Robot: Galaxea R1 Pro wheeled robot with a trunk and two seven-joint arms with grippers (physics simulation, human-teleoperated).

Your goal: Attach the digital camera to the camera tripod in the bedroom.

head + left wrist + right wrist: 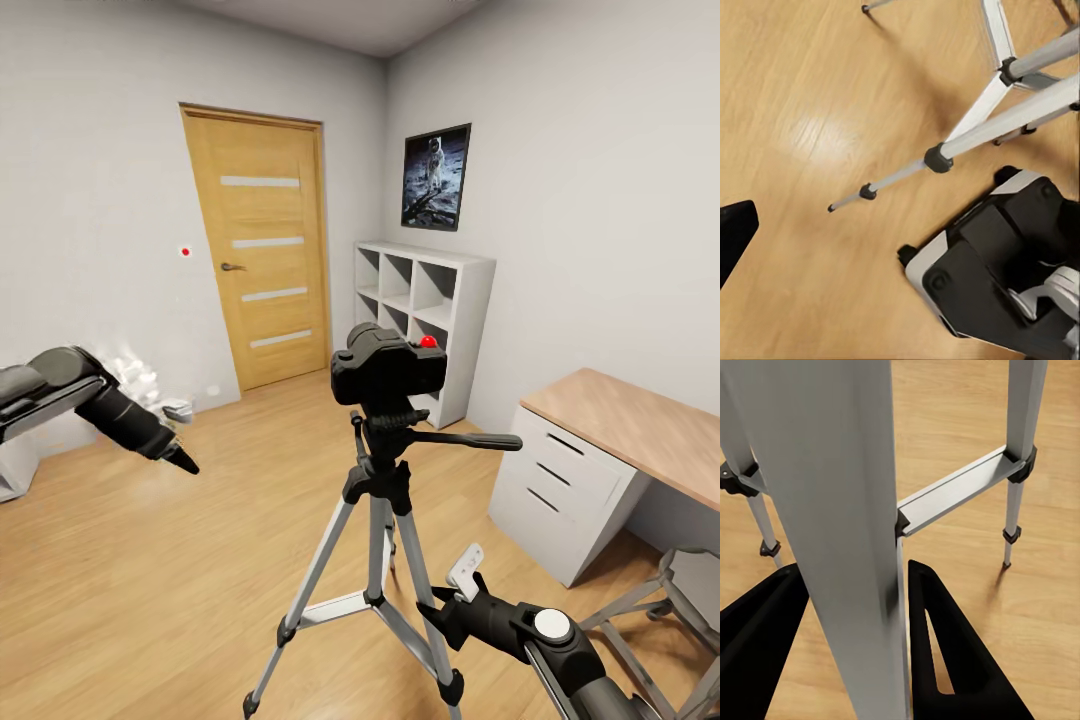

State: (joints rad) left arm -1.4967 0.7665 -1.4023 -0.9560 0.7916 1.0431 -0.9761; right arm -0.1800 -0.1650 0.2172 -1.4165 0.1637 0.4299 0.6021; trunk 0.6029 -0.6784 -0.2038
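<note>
Already seated: the digital camera (pixel 388 366) rests on the camera tripod (pixel 380 520) head at frame centre, so I judge the attaching done or nearly so.
Right gripper (pixel 847 660): my jaws stand wide, straddling a silver leg without clamping it.
Left gripper (pixel 180 458): middle left, well apart; I cannot tell its jaws.
Doing it well: draw my right arm back without nudging that leg.
Writing: none readable.

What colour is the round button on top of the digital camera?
Red. The button sits on the black digital camera, clearest in the head view.
</note>
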